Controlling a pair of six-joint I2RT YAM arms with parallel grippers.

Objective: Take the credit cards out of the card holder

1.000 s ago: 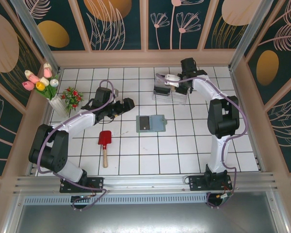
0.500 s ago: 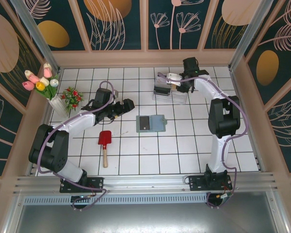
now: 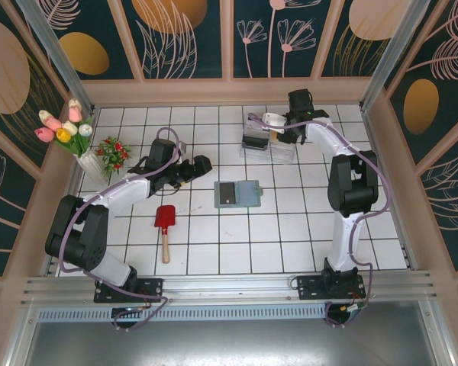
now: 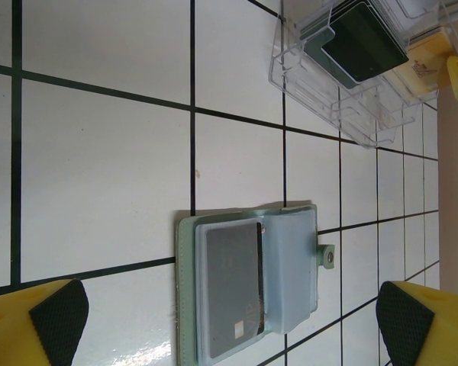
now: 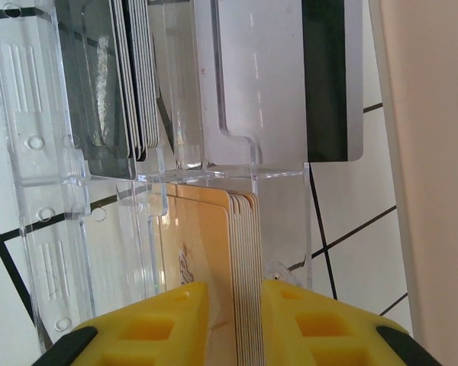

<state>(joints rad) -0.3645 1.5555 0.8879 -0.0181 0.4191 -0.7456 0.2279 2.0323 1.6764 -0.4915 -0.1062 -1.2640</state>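
Observation:
The grey-green card holder (image 3: 248,194) lies open on the tiles in mid-table, with a dark grey credit card (image 3: 227,193) in its left pocket. From the left wrist, the card holder (image 4: 290,252) and that card (image 4: 229,282) lie between my wide-open left gripper (image 4: 233,328). That left gripper (image 3: 202,164) hovers left of the holder. My right gripper (image 3: 278,130) is at the clear boxes (image 3: 266,143). Its jaws (image 5: 235,305) straddle a stack of tan-gold cards (image 5: 240,252) in one compartment, slightly parted, with a gap on the left side.
The clear box (image 5: 53,191) also holds dark cards (image 5: 99,91) and a white card with a black stripe (image 5: 290,76). A red toy shovel (image 3: 165,221) lies near the left arm. A tulip vase (image 3: 69,133) and red flowers (image 3: 113,151) stand at far left.
The right gripper's jaws have parted slightly around the tan-gold stack, and its wrist shifted a little over the box. The left arm and the card holder have not moved.

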